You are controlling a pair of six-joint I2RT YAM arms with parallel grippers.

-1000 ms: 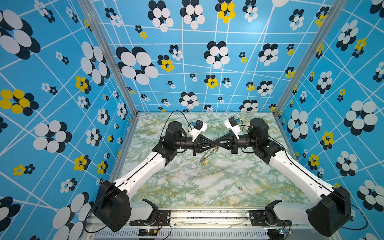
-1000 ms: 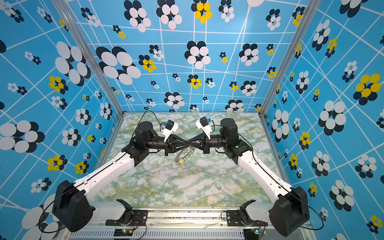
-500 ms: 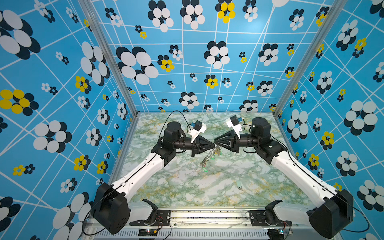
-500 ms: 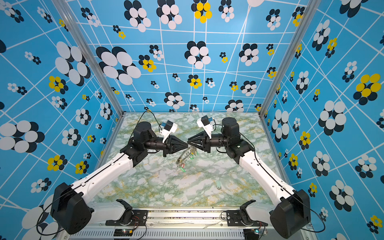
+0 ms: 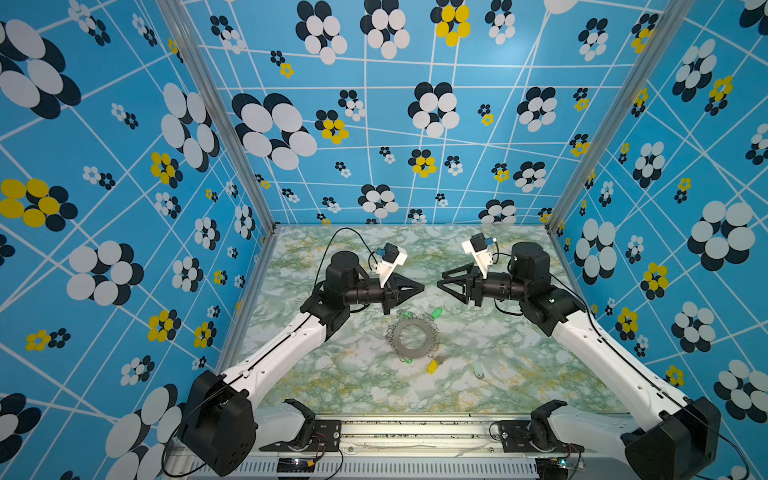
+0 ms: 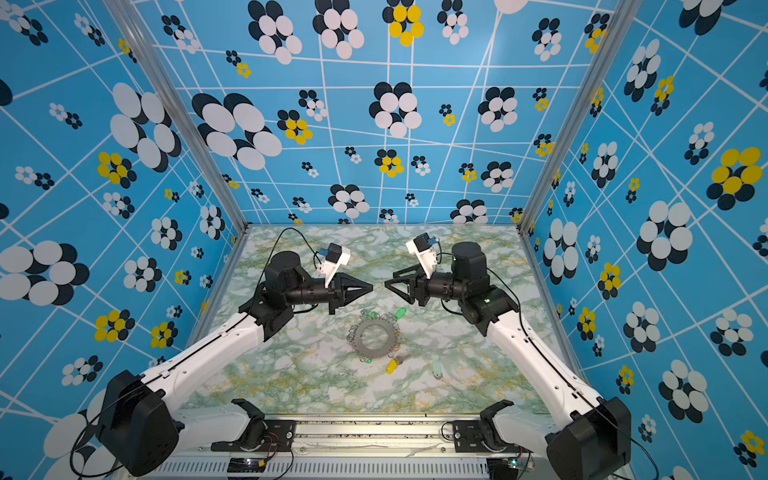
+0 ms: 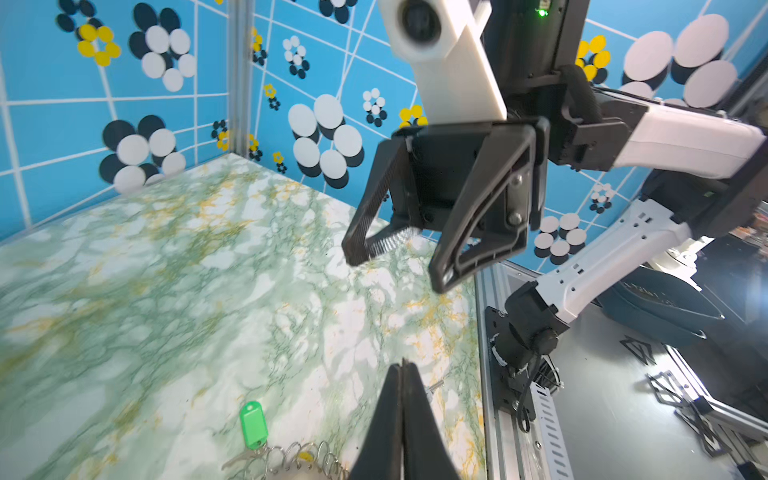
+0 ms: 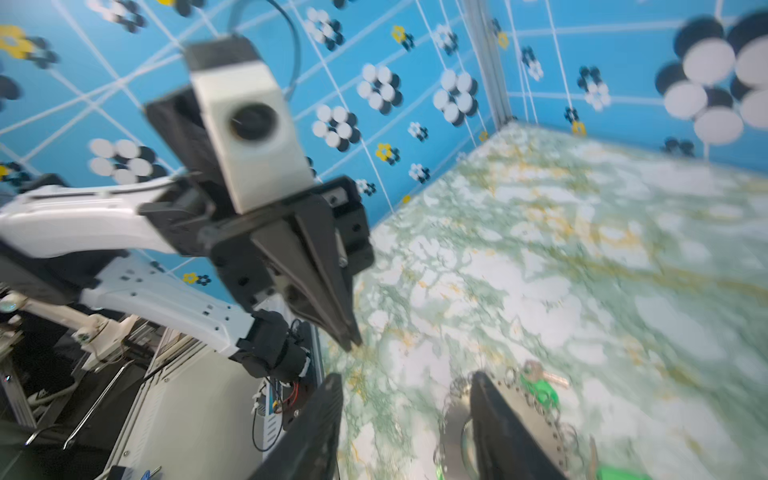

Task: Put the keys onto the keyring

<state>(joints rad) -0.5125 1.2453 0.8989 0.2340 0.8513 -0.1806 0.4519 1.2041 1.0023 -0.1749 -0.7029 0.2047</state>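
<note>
The keyring (image 5: 411, 338) (image 6: 372, 336) lies flat on the desk (image 5: 332, 374), its rim fringed with wire loops. Green-tagged keys (image 5: 435, 312) (image 6: 400, 312) sit at the far edge of the fringe, and a smaller green tag (image 5: 408, 360) at the near edge. A yellow-tagged key (image 5: 432, 366) (image 6: 391, 366) lies just beside the near edge; whether it is threaded on a loop cannot be told. The pale mint key (image 5: 478, 369) (image 6: 436, 368) lies apart from the keyring, on its near right side, clearly unattached. Its long axis appears to run with the tag end toward the keyring and the blade pointing away.

Both claws hover above the desk on the far side of the keyring, facing each other tip to tip with a gap between. The left claw (image 5: 420, 287) (image 7: 402, 374) is pressed together and holds nothing. The right claw (image 5: 440, 280) (image 8: 405, 386) stands partly spread and empty, its jaws on either side of the keyring's fringe in the right wrist view.

The mint key lies on the right arm's side of the keyring, so the right claw is judged the better placed to fetch it. That means reaching back past the right of the keyring toward the near side and closing across the tag's narrow width.
</note>
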